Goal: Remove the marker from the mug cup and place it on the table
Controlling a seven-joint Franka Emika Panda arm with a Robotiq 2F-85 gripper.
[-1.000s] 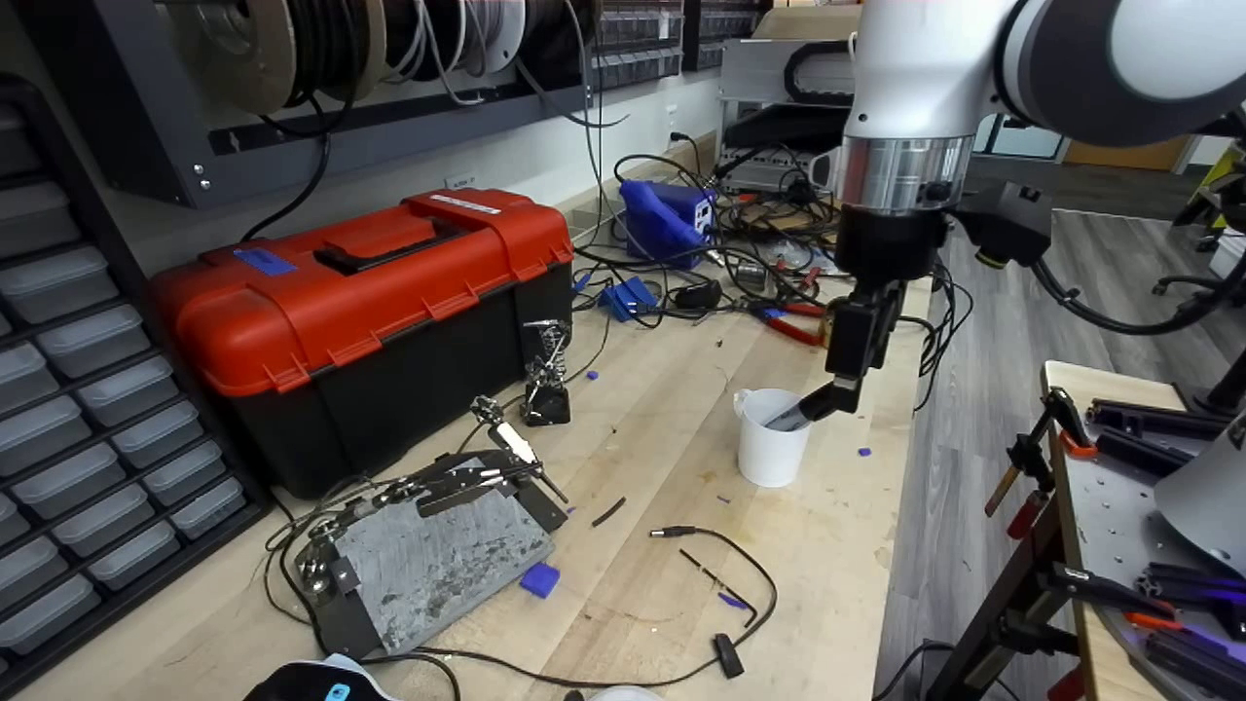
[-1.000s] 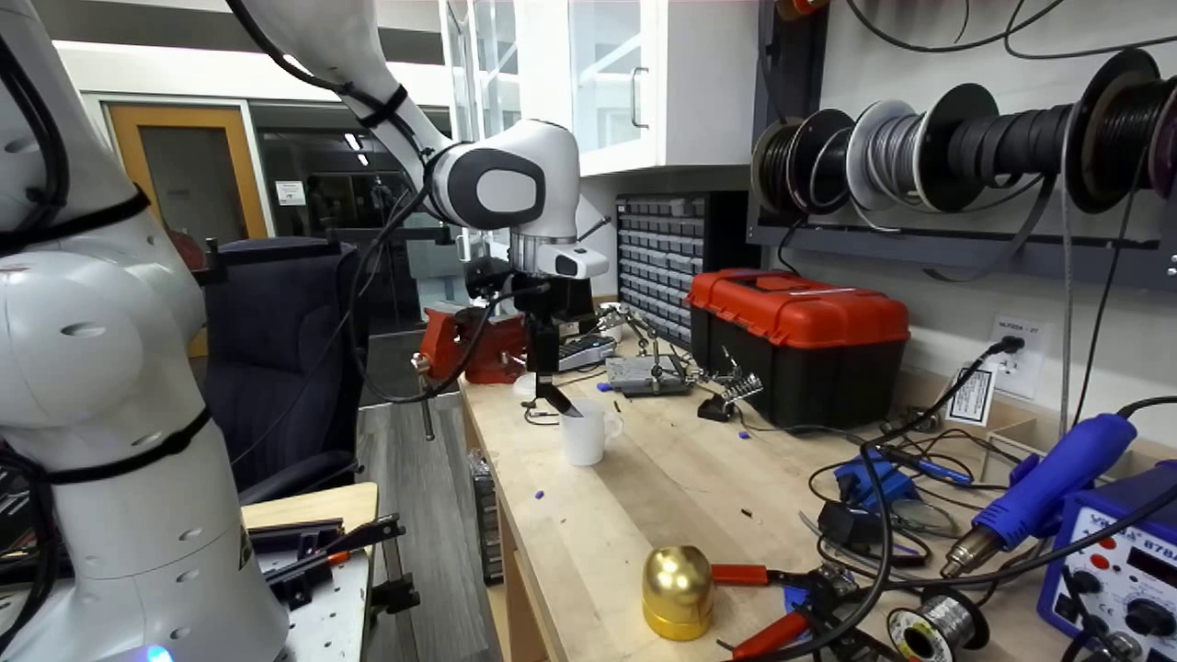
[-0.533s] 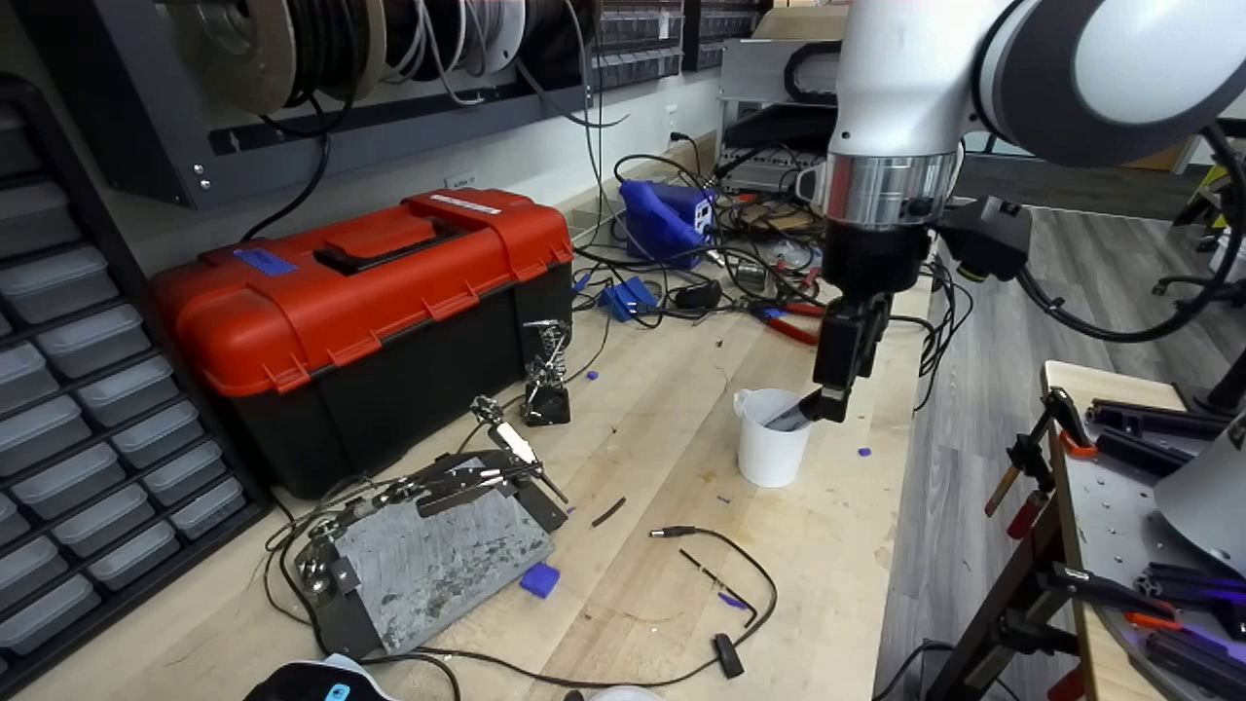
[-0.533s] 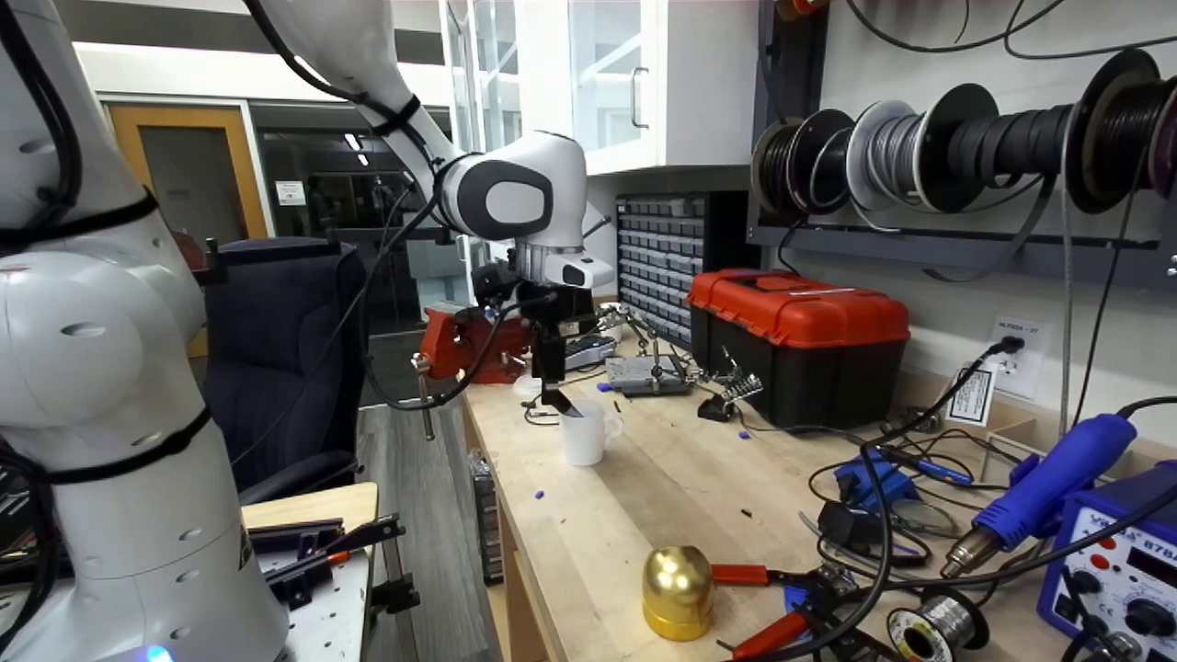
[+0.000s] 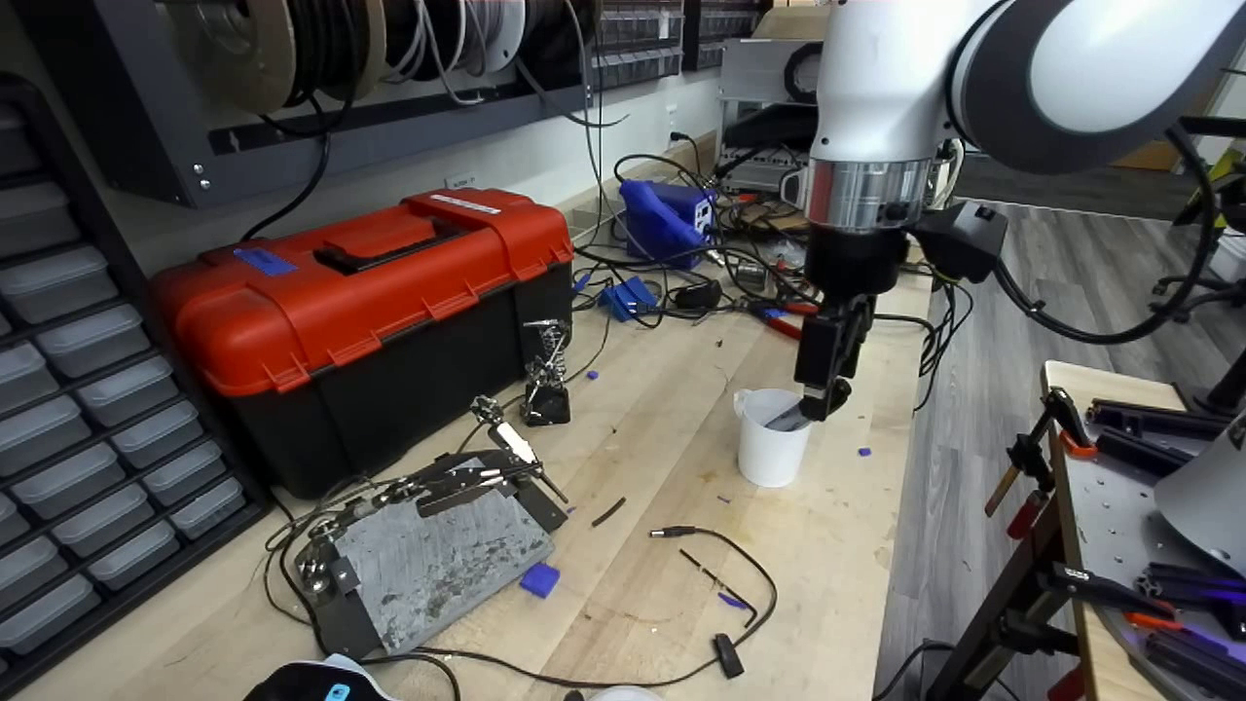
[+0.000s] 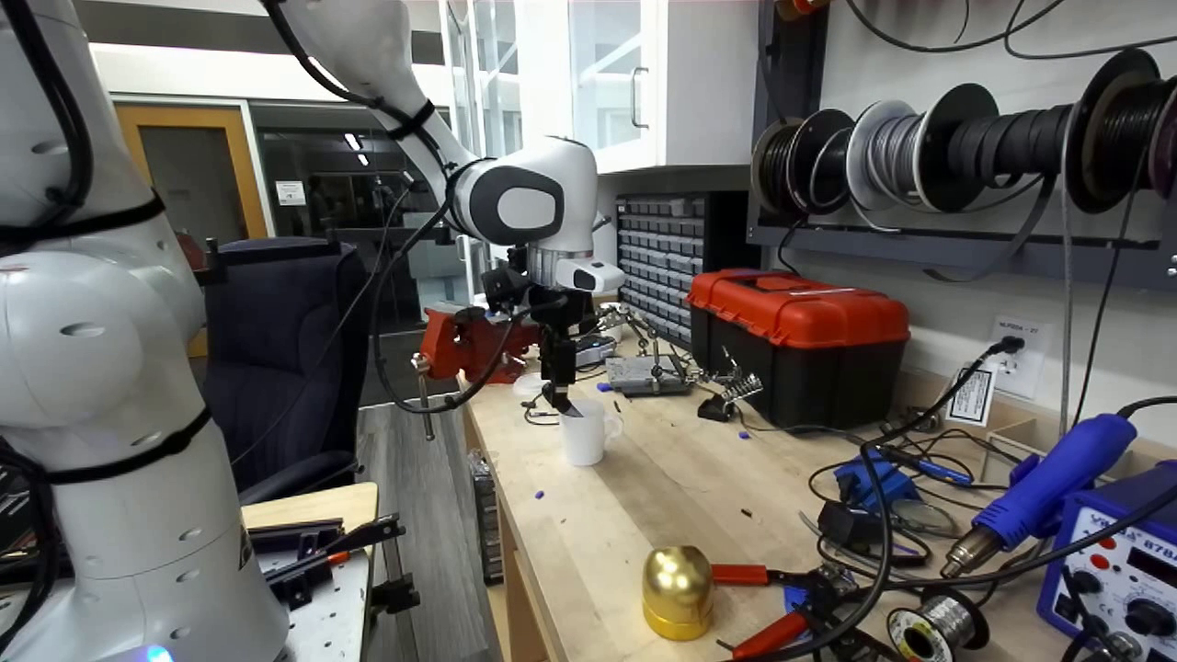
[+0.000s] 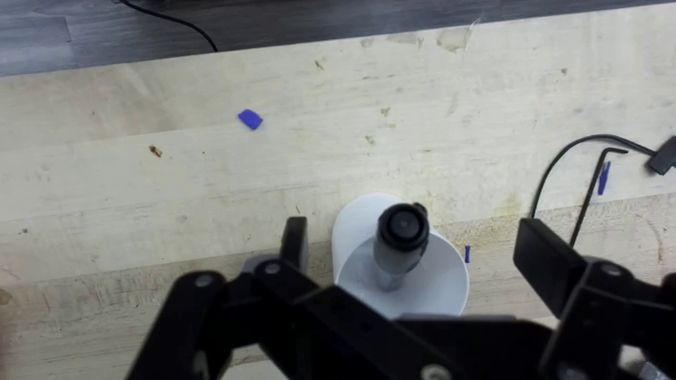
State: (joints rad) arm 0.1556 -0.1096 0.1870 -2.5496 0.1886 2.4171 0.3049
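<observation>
Marker [image 7: 403, 227]: It is in the cup [image 7: 354, 229], leaning, with its black end sticking out over the top. In the wrist view that end points to about 12 o'clock.
Cup: White and small, it stands upright on the table [image 7: 158, 195]. In an exterior view its handle [image 6: 613, 425] pokes out between 2 and 3 o'clock.
Gripper [image 7: 420, 250]: It points down at the marker's black end in both exterior views.
Fingers [image 7: 547, 266]: Spread wide. In the wrist view they sit near 9 and 3 o'clock from the marker, with a gap on each side.
Blue bit [image 7: 250, 119]: On the table, between 10 and 11 o'clock from the cup in the wrist view.
Toolbox [image 5: 370, 282]: Well apart from the cup, between 9 and 10 o'clock in an exterior view.
Gold cap [image 6: 678, 593]: On the table, about 5 o'clock from the cup in an exterior view.
</observation>
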